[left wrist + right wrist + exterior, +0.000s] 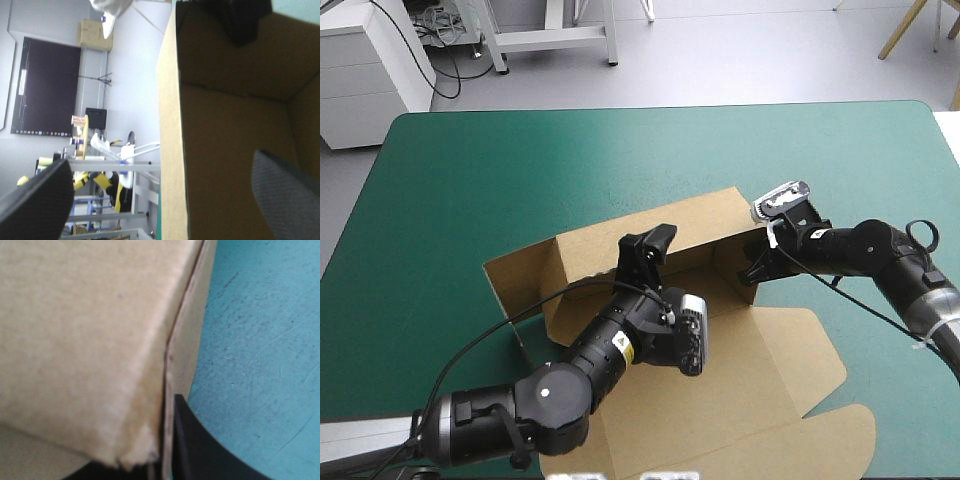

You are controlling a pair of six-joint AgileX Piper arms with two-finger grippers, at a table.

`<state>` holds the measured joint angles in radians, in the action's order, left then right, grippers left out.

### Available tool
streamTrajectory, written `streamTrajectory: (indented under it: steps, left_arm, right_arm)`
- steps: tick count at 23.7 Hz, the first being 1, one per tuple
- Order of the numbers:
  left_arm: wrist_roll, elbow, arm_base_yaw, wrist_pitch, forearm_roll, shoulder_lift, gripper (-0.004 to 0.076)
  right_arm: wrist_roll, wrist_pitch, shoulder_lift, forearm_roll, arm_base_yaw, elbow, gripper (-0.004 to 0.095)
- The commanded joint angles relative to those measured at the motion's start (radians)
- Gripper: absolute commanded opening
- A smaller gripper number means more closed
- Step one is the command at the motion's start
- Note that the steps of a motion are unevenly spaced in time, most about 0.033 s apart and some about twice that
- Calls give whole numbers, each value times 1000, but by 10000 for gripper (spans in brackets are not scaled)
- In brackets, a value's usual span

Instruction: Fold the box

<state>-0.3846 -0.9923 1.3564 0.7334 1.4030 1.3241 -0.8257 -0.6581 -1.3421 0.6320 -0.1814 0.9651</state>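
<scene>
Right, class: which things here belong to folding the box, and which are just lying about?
Belong to the job:
brown cardboard box, walls partly raised
left black-fingered hand, open astride its far wall
right black-fingered hand, shut on a wall at its corner

Just lying about:
only the teal-green table cover, as work surface

- High: above, behind, facing down; whole table [470,180], box [720,220] central.
- Left wrist: quarter-turned, close; box [225,130] interior at 3 o'clock.
- Right wrist: closest; box [75,330] corner at 10 o'clock.
- Shared: box.
</scene>
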Motion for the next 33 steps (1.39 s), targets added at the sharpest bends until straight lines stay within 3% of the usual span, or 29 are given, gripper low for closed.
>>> streamTrajectory:
  steps: [1, 11, 18, 20, 24, 30, 33]
  left_arm:
    - [36, -27, 76, 39, -3, -60, 685]
    - [333, -200, 93, 51, -451, -72, 685]
    - [588, -467, 41, 209, -715, -72, 667]
    - [643, -536, -52, 249, -810, -72, 640]
    - [732, -615, -386, 298, -930, -72, 622]
    - [744, -617, -961, 289, -1214, -72, 563]
    - [735, -608, -1153, 319, -1357, -72, 504]
  right_arm:
    - [11, -13, 27, 29, -2, 26, -14]
    - [14, -11, 27, 29, -2, 26, -14]
    - [14, -13, 27, 29, -2, 26, -14]
    - [14, -13, 27, 29, -2, 26, -14]
    - [14, -11, 27, 29, -2, 26, -14]
    - [14, -11, 29, 23, -2, 26, -14]
    - [14, -9, 29, 21, -2, 26, -14]
